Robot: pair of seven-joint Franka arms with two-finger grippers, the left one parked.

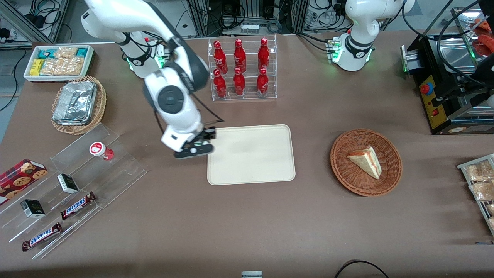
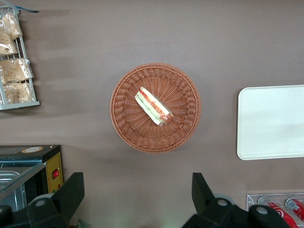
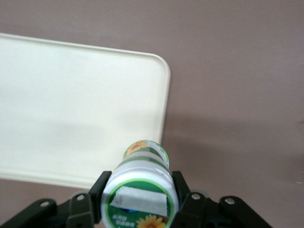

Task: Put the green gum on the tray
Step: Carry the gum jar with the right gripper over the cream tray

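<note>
My right gripper (image 1: 193, 149) hangs well above the table, beside the edge of the tray (image 1: 251, 154) that faces the working arm's end. It is shut on the green gum (image 3: 141, 183), a small white bottle with a green-rimmed lid and a green-yellow flower label. In the right wrist view the black fingers (image 3: 100, 191) of the gripper (image 3: 141, 197) press the lid from both sides. The bottle's body points down toward the corner of the cream tray (image 3: 71, 104). That tray also shows in the left wrist view (image 2: 270, 121), with nothing on it.
A red-lidded bottle (image 1: 101, 150) stands on the clear stepped stand (image 1: 119, 164) with candy bars, toward the working arm's end. A rack of red bottles (image 1: 241, 69) stands farther from the camera than the tray. A wicker basket (image 1: 339, 154) with a sandwich lies toward the parked arm's end.
</note>
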